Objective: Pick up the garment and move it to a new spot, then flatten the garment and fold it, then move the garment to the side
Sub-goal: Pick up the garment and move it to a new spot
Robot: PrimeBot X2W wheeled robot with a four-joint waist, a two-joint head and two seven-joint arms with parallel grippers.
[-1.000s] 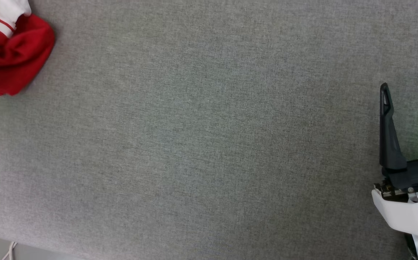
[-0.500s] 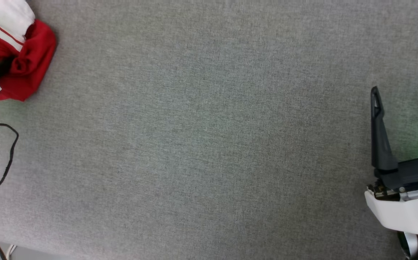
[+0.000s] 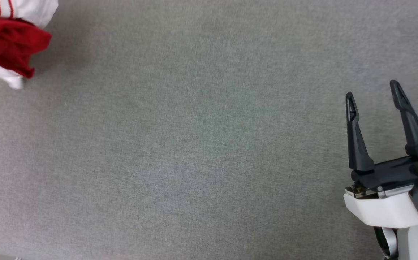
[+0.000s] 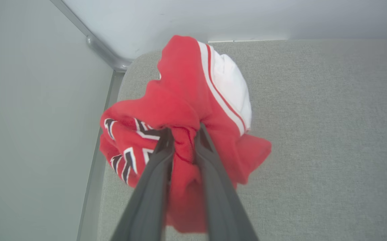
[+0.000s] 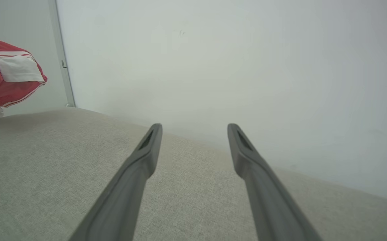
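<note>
The garment (image 4: 186, 100) is a bunched red jersey with a white sleeve, striped trim and black white-outlined lettering. In the left wrist view my left gripper (image 4: 183, 132) is shut on a fold of its red cloth, and the bundle hangs lifted above the grey table near a far corner. The head view catches the garment (image 3: 10, 39) at the top left with its shadow on the table beside it. The right wrist view has the garment (image 5: 6, 77) hanging at its left edge. My right gripper (image 3: 371, 90) stands open at the lower right, nothing between its fingers (image 5: 150, 147).
The grey fabric-covered table (image 3: 201, 144) spreads across the head view. A pale wall (image 5: 230, 67) rises behind the table's far edge, with a metal corner post (image 5: 61, 57) at the left.
The left gripper closed on the garment and lifted it off the table, so it now hangs bunched. The head view shifted, bringing both right fingers into the picture.
</note>
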